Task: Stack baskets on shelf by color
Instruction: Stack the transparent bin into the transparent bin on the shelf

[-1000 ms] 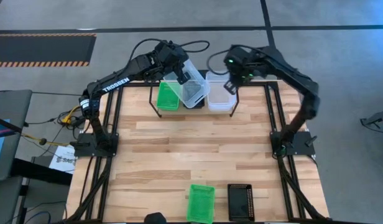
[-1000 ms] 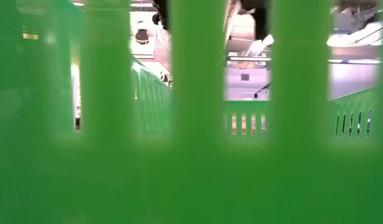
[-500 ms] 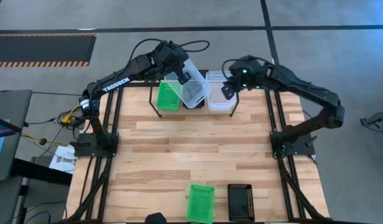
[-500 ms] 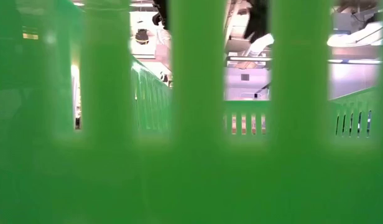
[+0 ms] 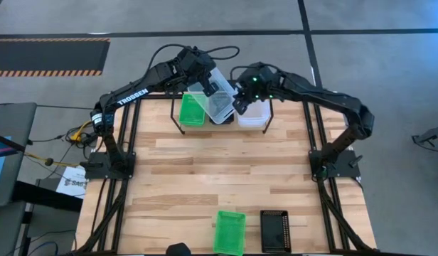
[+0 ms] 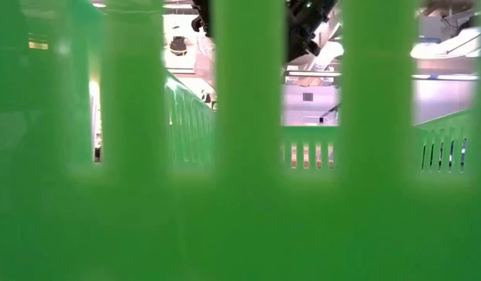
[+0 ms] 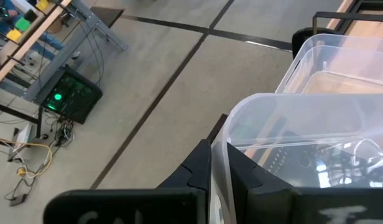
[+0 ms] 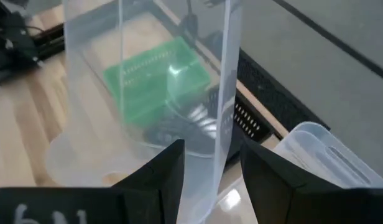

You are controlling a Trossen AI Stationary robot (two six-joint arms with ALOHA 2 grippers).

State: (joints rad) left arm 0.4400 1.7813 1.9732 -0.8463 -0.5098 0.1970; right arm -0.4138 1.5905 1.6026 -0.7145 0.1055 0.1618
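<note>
My left gripper (image 5: 207, 87) is shut on a clear basket (image 5: 220, 105) and holds it tilted over the middle of the black wire shelf (image 5: 180, 126) at the table's far edge. My right gripper (image 5: 240, 101) is open beside it. Its fingers (image 8: 163, 168) stand on either side of that clear basket's wall (image 8: 207, 143). On the shelf, a green basket (image 5: 192, 110) sits at the left and a clear stack (image 5: 252, 115) at the right. A black mesh basket (image 8: 249, 118) shows under the held one. My left gripper pinches the clear basket's end wall at the rim (image 7: 220, 149), one finger inside the basket and one outside. The basket is lifted clear and tilted, its open side turned sideways. My right gripper straddles the opposite wall; I cannot tell whether it touches.
A green basket (image 5: 230, 231) and a black basket (image 5: 274, 231) lie at the table's near edge. That green basket (image 6: 240, 195) stands right before the low camera and blocks most of that view. The middle of the wooden table (image 5: 219, 171) is bare.
My right gripper has swung from above the clear stack toward the table's left, up to the tilted clear basket, and now straddles its wall. The left arm and the held basket have stayed still.
</note>
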